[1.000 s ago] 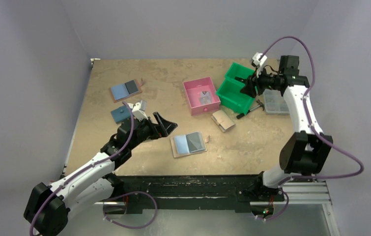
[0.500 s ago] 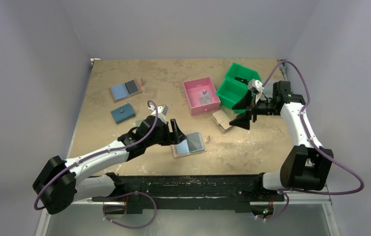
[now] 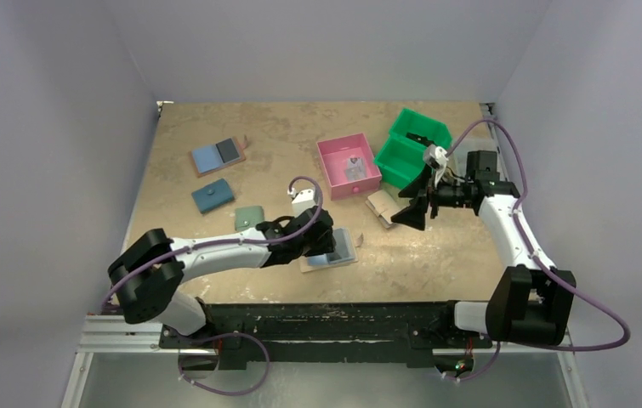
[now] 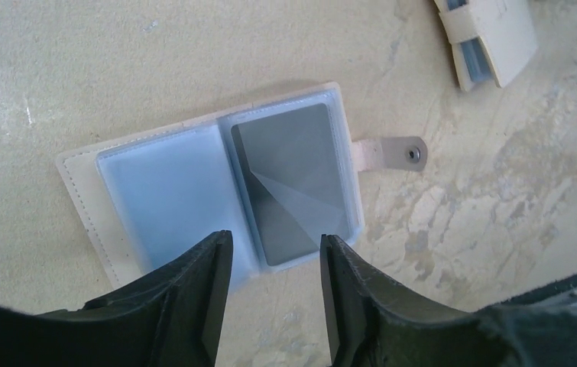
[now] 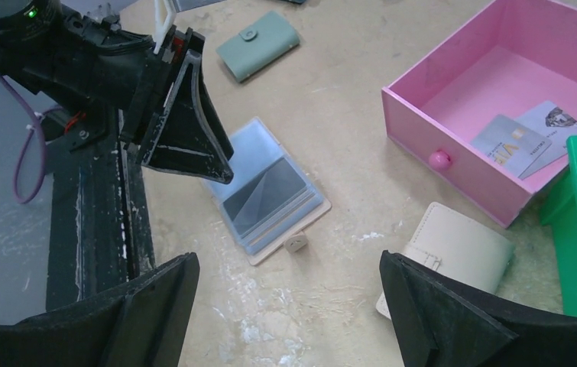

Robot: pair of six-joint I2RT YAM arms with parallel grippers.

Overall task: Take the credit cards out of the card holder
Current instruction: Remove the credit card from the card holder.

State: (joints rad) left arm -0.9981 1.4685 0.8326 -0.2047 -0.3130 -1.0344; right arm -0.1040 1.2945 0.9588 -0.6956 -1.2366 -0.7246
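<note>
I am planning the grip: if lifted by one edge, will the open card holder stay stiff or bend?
The card holder lies open as two hinged panels, so it would probably fold at the spine. Its glossy clear surface looks slippery. Thin, so likely light.

Two holders lie open: the card holder (image 4: pixel 193 183) in front of the pink drawer (image 5: pixel 484 185), and a browner holder (image 3: pixel 218 156) to the drawer's left. There are also three closed wallets (image 3: pixel 213 195) and two green bins (image 3: pixel 411 149). Two cards (image 5: pixel 510 141) lie inside the drawer.
</note>
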